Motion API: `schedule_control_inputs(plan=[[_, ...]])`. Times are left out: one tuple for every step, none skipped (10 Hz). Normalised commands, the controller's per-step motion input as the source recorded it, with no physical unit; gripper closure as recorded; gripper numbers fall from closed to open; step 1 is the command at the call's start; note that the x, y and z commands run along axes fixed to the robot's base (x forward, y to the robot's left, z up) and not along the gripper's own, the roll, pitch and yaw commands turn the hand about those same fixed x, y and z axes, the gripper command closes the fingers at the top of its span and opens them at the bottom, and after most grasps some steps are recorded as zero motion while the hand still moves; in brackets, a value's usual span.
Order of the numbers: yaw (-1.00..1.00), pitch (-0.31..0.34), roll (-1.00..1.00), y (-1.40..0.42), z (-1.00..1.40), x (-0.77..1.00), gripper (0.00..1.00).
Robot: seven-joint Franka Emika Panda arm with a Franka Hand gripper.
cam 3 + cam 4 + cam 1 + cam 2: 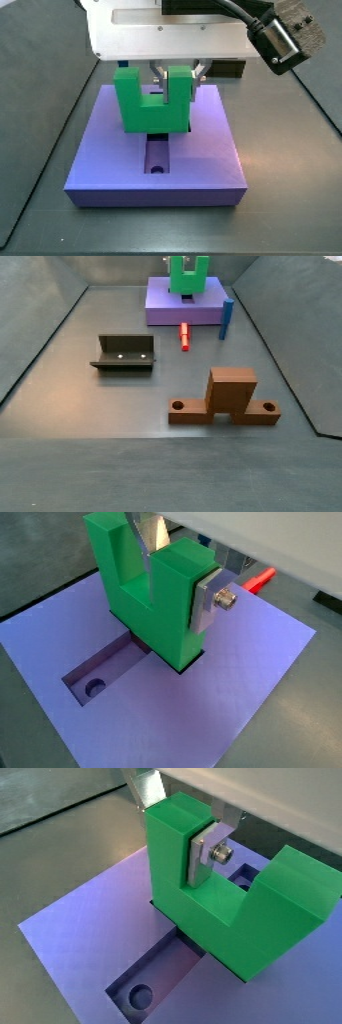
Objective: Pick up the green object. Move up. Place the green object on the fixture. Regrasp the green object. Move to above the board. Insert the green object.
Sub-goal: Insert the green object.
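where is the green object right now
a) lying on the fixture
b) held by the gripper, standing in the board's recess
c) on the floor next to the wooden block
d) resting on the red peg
b: the gripper clamps one arm of the green object, whose base stands in the recess of the board; in a side view the fixture sits empty.

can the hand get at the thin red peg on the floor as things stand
Probably not yet: the hand is shut on the green U-shaped piece at the purple board's recess. The thin red peg itself lies uncovered.
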Motion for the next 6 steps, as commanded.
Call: schedule_control_inputs(plan=[[0.0,-0.057,0.01,0.0,-0.13,-0.11,1.0],[0.0,-0.067,0.03,-0.01,-0.16,-0.03,1.0],[0.0,-0.15,0.11,-0.01,-0.5,-0.09,1.0],[0.0,-0.149,0.13,-0.01,-0.79,-0.04,1.0],[-0.01,-0.124,0.14,0.0,-0.88,-0.04,1.0],[0.0,-0.141,0.1,-0.03,-0.95,-0.1,1.0]])
